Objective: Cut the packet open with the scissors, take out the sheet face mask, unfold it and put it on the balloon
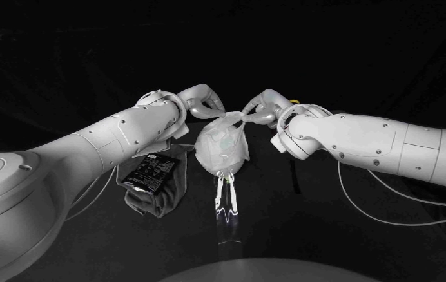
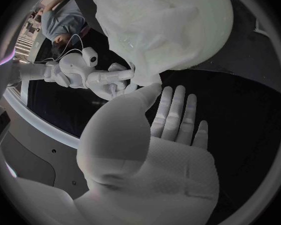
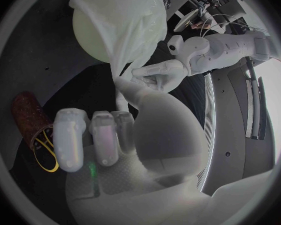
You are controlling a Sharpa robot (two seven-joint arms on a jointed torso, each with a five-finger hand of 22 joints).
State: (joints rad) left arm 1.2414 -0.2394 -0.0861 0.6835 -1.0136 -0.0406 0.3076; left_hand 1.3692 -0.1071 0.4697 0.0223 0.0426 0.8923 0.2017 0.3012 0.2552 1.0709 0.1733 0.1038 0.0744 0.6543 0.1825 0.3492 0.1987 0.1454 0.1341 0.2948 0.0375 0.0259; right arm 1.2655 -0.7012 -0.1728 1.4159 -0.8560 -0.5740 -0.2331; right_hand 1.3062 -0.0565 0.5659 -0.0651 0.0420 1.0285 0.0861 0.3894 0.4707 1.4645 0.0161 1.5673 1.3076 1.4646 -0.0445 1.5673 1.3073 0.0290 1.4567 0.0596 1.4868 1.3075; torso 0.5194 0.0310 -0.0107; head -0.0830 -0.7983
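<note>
With the left hand (image 1: pixel 200 100) at 11 o'clock and the right hand (image 1: pixel 265 109) at 1 o'clock each pinching the thin white sheet face mask (image 1: pixel 223 141) draped on the pale round balloon (image 3: pixel 85 32) above the black tabletop (image 1: pixel 307 230) — uneven tugging could tear it or topple the balloon.

Balloon (image 3: pixel 90 32) largely under the mask (image 3: pixel 137 20) — scissors (image 3: pixel 45 157) partly behind fingers (image 3: pixel 70 140) of the right hand (image 3: pixel 125 140)

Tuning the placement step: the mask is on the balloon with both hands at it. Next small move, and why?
Probably ease the left hand and right hand apart, to spread the sheet face mask. Both pinch it at two spots close together, and it lies wrinkled over the balloon.
</note>
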